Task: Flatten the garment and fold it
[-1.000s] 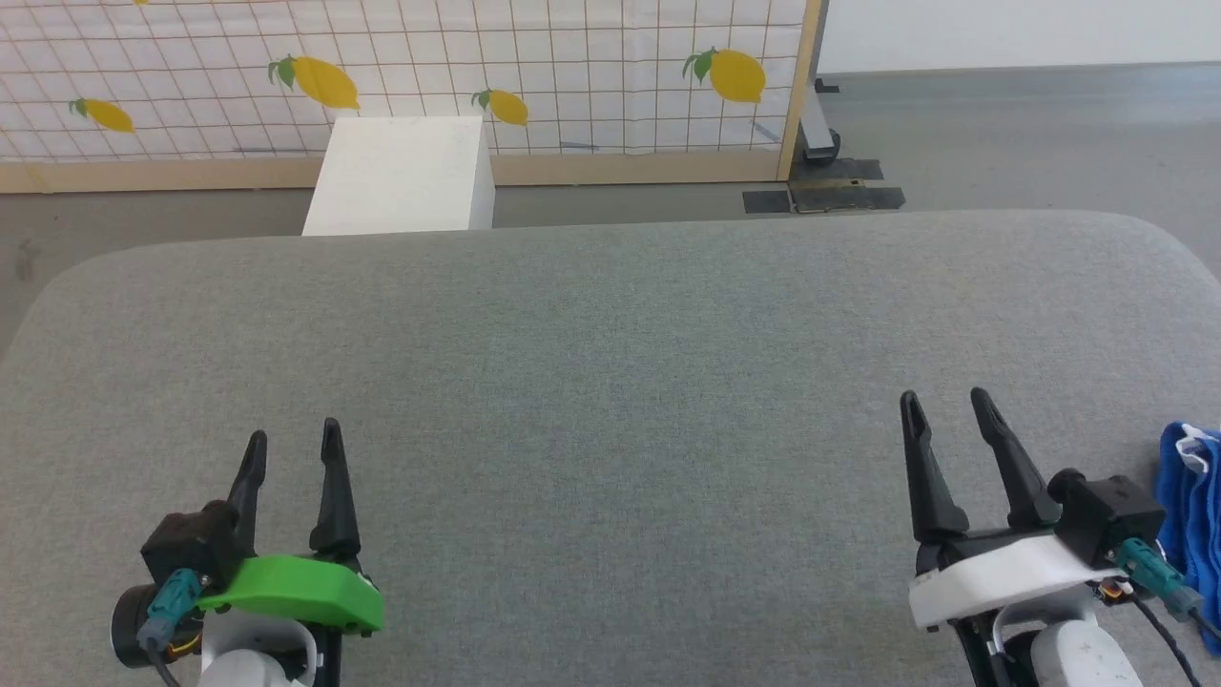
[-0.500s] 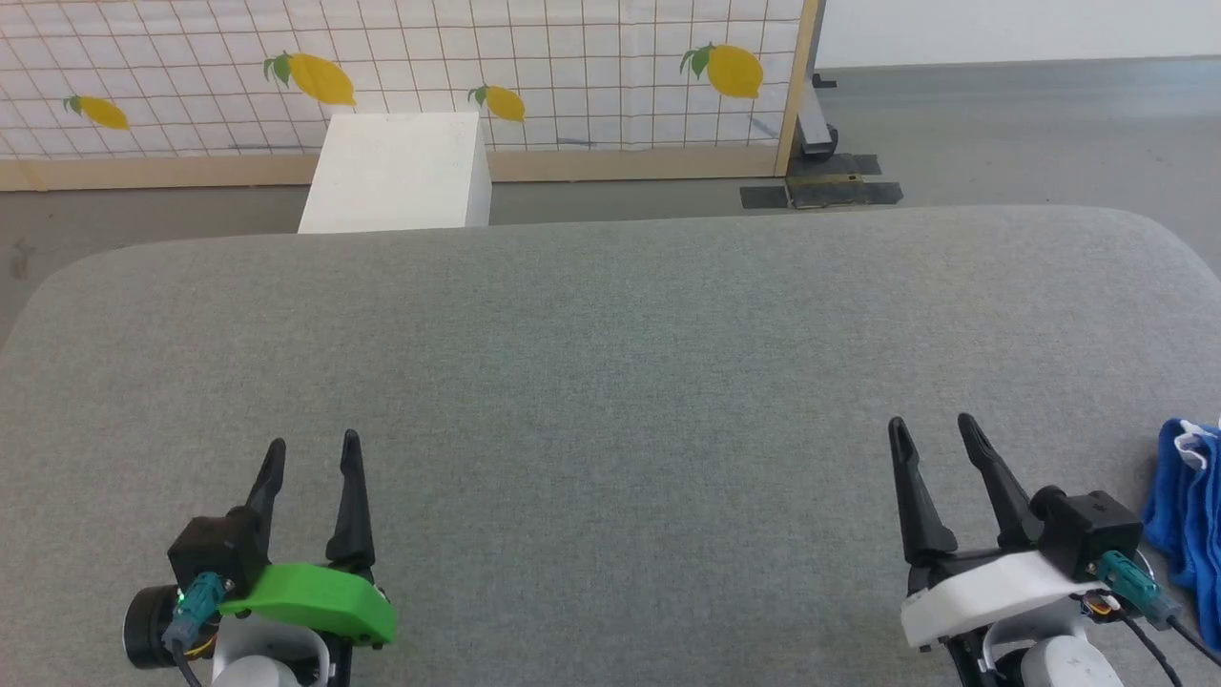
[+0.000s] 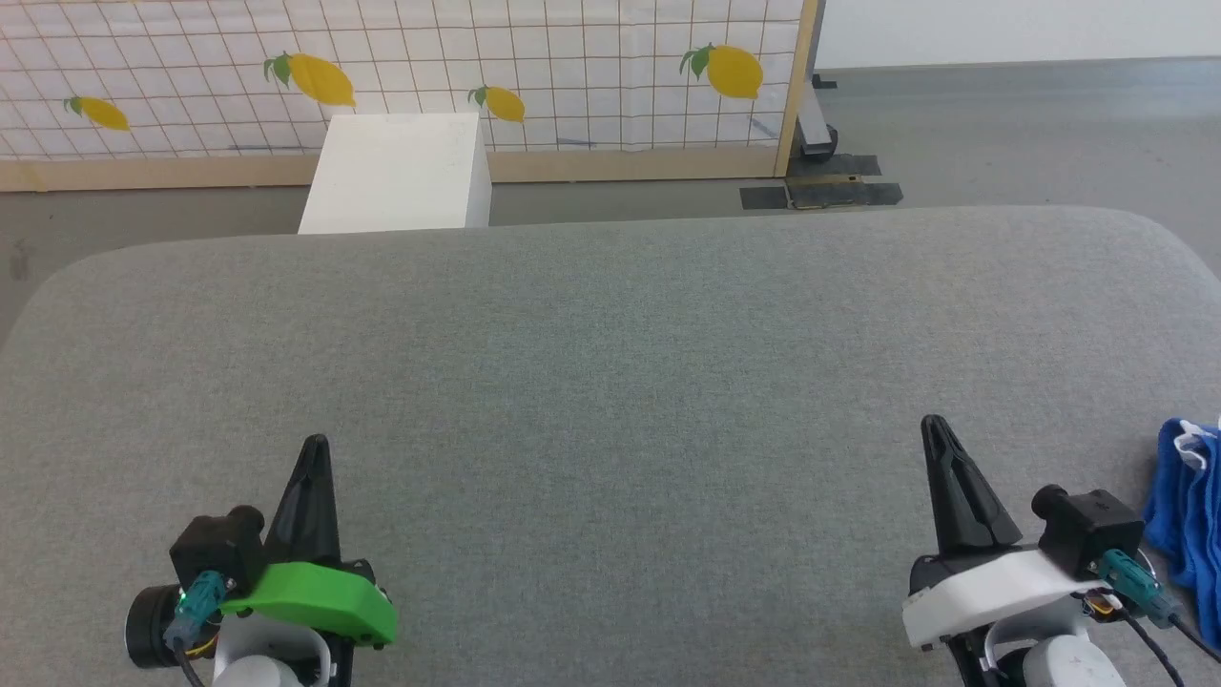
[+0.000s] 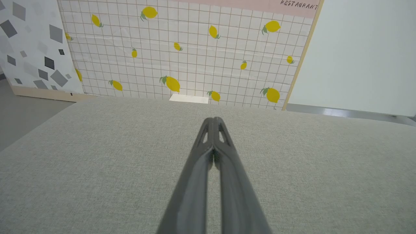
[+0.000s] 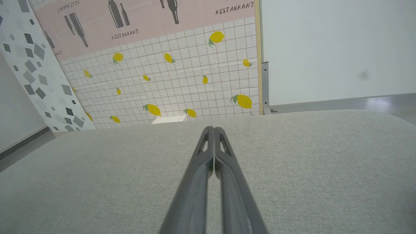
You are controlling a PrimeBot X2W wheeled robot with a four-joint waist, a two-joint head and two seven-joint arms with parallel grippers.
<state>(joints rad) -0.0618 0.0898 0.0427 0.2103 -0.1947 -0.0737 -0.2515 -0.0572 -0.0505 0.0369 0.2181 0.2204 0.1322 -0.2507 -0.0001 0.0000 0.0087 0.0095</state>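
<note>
Head view first: the left gripper (image 3: pixel 315 442) sat at the lower left and the right gripper (image 3: pixel 933 422) at the lower right, both with fingers pinched fully together on nothing and pointing up the frame. A big stretch of plain grey padded tabletop (image 3: pixel 610 382) ran between and ahead of them, out to a far edge with rounded corners on both sides. The garment (image 3: pixel 1188 506) was a folded blue bundle with a bit of white showing, lying on the tabletop at the far right and cut off by the frame edge. It sat just beside the right gripper's body on its outer side, and the fingertips weren't touching it. Past the far edge stood a white box (image 3: pixel 396 172), then the lemon-print screen (image 3: pixel 572 76) with its wooden frame, and grey floor (image 3: pixel 1002 134) off to the right. In the left wrist view, the two fingers were clenched tip to tip above the fabric, with the table's left edge falling away to the floor and the screen straight ahead. The right wrist view was the same deal: fingers clamped together and empty, grey fabric spreading wide either side, and the far edge ahead, with the screen and a plain white wall (image 5: pixel 325 48) beyond.
</note>
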